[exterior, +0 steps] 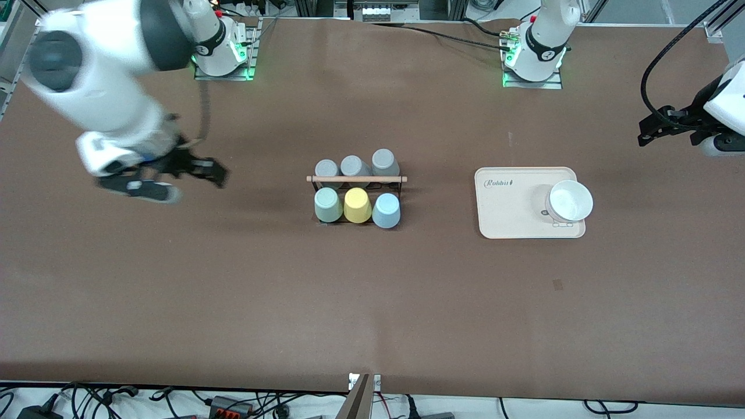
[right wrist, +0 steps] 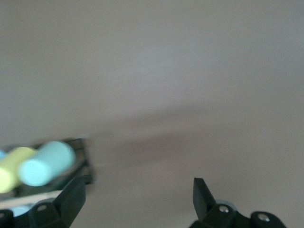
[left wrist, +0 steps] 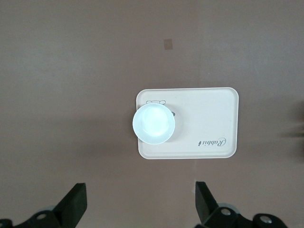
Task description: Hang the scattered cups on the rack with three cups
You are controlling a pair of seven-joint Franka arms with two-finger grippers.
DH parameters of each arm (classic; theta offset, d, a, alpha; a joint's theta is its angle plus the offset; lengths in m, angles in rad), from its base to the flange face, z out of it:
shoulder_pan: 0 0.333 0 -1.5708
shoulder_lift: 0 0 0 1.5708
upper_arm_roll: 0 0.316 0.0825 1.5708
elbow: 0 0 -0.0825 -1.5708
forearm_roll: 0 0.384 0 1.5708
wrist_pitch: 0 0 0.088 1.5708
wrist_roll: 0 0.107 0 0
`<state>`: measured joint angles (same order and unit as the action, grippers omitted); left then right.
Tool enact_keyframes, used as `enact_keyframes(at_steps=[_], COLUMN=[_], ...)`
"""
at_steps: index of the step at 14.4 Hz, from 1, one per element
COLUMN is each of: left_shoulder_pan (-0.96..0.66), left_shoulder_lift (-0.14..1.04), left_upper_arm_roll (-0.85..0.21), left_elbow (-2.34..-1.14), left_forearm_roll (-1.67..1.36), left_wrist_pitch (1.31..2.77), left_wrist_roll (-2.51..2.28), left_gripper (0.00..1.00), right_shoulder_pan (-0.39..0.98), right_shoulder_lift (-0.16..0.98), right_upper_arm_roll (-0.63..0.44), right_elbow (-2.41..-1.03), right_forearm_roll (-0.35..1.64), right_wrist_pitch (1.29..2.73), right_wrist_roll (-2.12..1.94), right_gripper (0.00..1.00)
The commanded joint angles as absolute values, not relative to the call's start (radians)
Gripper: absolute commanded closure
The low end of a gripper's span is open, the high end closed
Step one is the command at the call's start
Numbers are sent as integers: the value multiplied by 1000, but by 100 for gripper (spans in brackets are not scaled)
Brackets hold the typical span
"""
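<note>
Mint-green cup (exterior: 327, 205) and light blue cup (exterior: 386, 210) are hanging on the rack (exterior: 356, 179); right gripper (exterior: 174, 174) and left gripper (exterior: 655, 131) are hovering released over bare bench (exterior: 233, 291).

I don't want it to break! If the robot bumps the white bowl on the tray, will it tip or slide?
The white bowl probably slides before tipping: it looks wide and low. The beige tray looks smooth, so it might skate easily. It could be breakable, though its material can't be told.

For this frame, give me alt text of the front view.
Six cups hang on the rack mid-table: three grey, then mint-green cup, yellow, light blue cup. A white bowl sits on a beige tray; both grippers are open and empty.
</note>
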<state>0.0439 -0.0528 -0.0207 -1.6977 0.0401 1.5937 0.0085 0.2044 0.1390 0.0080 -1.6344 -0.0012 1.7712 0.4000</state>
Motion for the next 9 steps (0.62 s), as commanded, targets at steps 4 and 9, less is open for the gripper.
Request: enact_keyframes(at_steps=[4,9], left_shoulder_pan=[51,49], left_shoulder_lift=[-40,-38], left_upper_arm_roll=[-17,-25], left_elbow=[-1667,-1667], left_forearm_roll=[29,26], left_wrist_pitch=[1571,1572], left_wrist_roll=[32,31], left_gripper=[0,0], right_shoulder_pan=[-89,-188], right_shoulder_lift=[14,101], right_upper_arm_roll=[28,70], right_elbow=[-1631,-1411], right_forearm_roll=[-12,-55], right_wrist_pitch=[1695,1457], right_wrist_roll=[163,163], right_gripper=[0,0])
